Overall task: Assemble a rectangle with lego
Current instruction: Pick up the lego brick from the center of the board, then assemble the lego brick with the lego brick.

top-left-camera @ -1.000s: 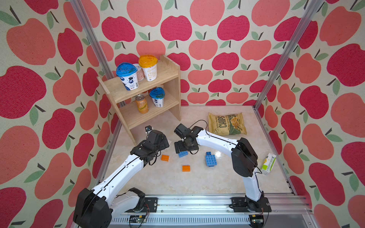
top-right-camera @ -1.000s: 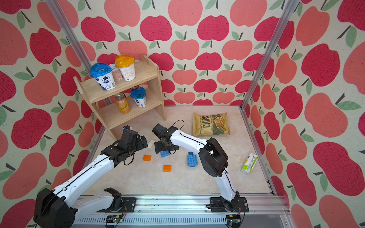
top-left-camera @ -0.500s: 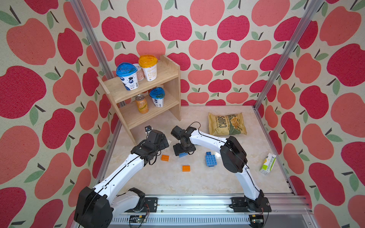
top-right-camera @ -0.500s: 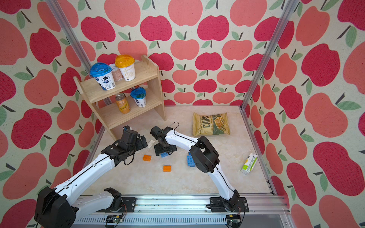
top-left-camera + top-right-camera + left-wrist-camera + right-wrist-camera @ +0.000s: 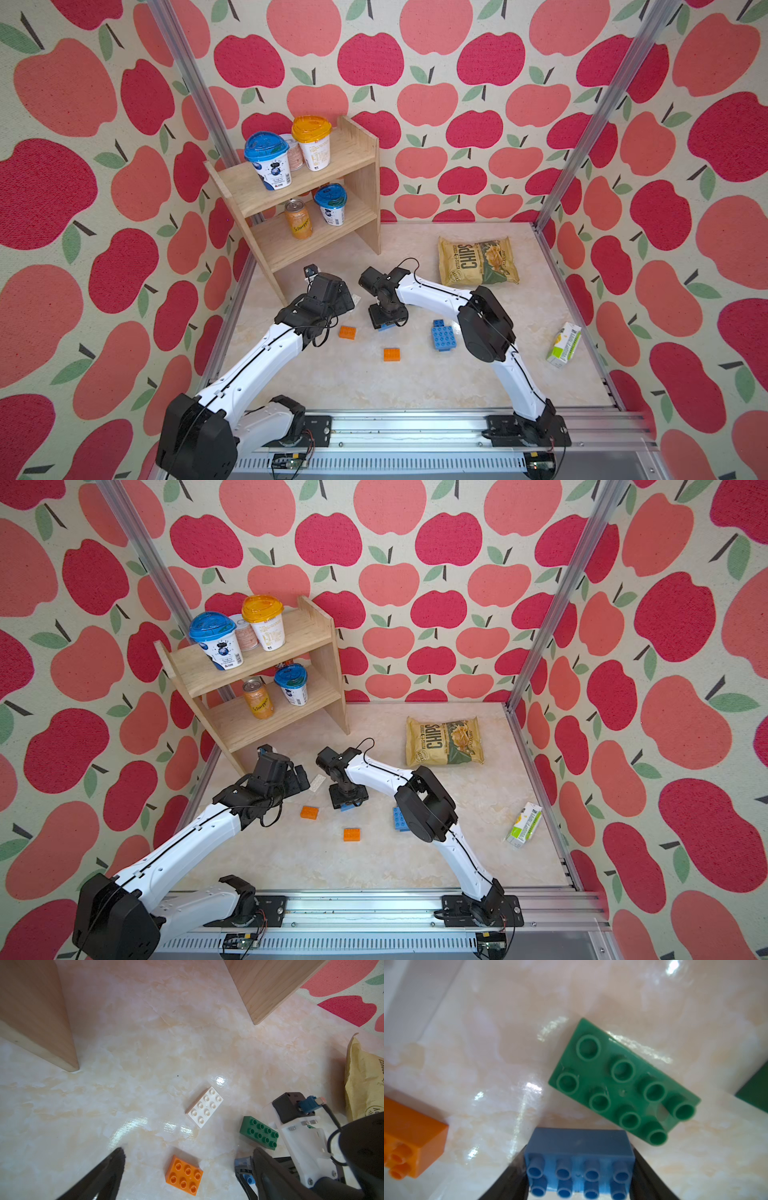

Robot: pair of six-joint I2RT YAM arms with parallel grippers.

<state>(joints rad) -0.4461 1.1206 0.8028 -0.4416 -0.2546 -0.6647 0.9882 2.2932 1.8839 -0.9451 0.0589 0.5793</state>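
Pinching the blue brick [image 5: 579, 1142] by its short ends, the right end effector [image 5: 579, 1154] leaves its studs clear for joining.
Left end effector [image 5: 188, 1153] hangs spread near the orange brick [image 5: 184, 1173], holding nothing.

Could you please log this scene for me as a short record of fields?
right gripper: shut on blue brick, resting on table
left gripper: open, empty
near left gripper: orange brick, white plate
beside blue brick: green plate
elsewhere: second orange brick, blue cluster
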